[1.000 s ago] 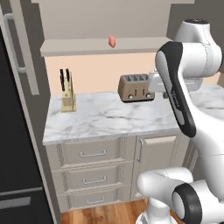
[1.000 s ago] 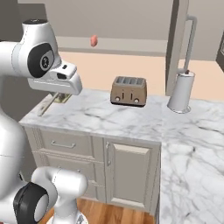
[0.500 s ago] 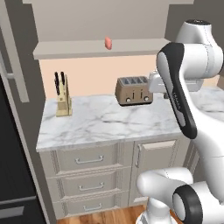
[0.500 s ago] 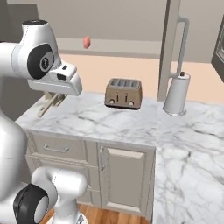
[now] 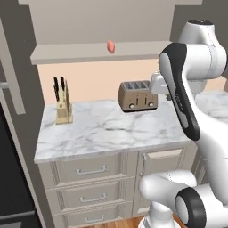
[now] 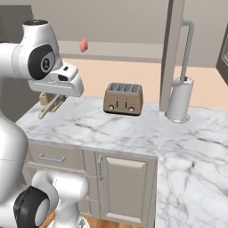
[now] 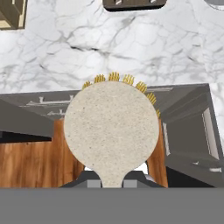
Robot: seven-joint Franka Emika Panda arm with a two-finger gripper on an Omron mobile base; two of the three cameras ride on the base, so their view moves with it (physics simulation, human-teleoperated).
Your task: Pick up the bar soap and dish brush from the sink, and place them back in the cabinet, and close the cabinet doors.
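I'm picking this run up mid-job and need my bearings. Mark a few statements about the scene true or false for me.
1. The bar soap lies on the open cabinet shelf above the counter. True.
2. The gripper is open and holds nothing. False: in the hand view it is shut on the dish brush, whose round cream head faces the camera.
3. A toaster stands on the marble counter, below the shelf. True.
4. The knife block stands right beside the toaster, touching it. False: it stands well apart, near the counter's far left end in the left base view.
5. A paper towel holder stands on the counter. True.
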